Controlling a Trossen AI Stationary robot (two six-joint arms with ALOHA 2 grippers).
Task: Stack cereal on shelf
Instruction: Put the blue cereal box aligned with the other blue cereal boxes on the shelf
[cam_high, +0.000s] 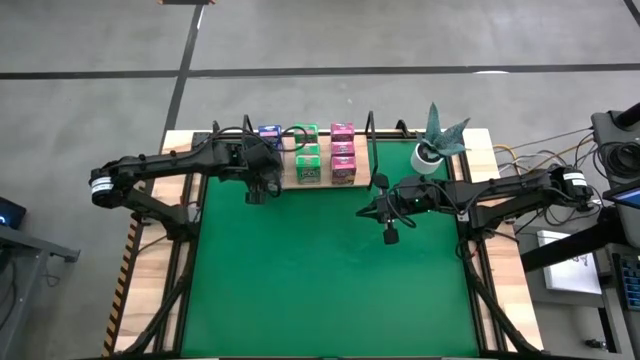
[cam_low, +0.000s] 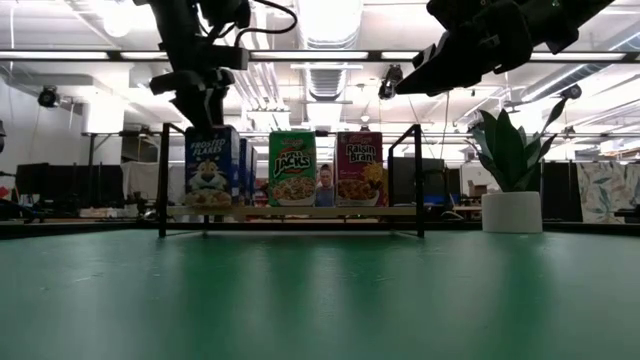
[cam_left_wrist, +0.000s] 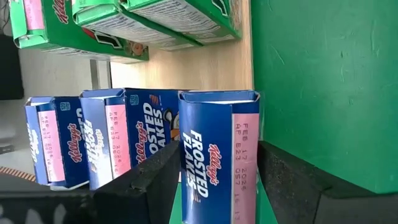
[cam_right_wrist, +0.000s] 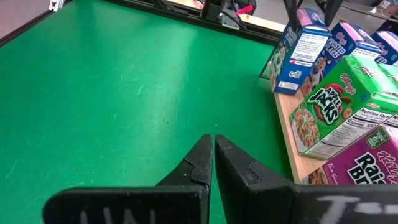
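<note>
Left wrist view alone shows the left claw spread, straddling the front blue cardboard cereal box at the light-wood shelf edge; right claw pinched empty.

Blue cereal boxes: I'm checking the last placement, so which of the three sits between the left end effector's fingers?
The front blue box, at the shelf edge beside the green mat. The left end effector straddles it; the other two stand behind.
</note>
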